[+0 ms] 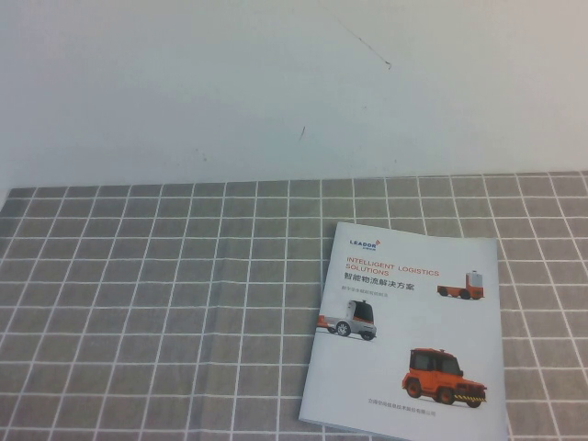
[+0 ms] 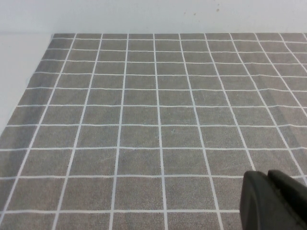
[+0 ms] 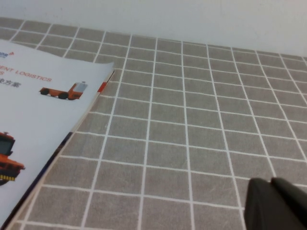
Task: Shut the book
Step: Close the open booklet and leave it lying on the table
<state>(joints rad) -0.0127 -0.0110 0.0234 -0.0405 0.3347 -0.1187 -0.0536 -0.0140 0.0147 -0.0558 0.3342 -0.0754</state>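
The book (image 1: 404, 331) has a smooth paper cover, printed, with a soft, even finish. Its edge shows thin stacked paper pages in the right wrist view. Under it lies a grey cloth (image 1: 165, 303), matt and faintly mottled, with a fine woven grain and white grid lines. Behind it, the white wall (image 1: 276, 83) looks smooth and matt, with a few small dark marks. The left gripper (image 2: 273, 201), over bare cloth, is matt black, plastic by the look. The right gripper (image 3: 277, 203), over the cloth and apart from the book, looks the same.
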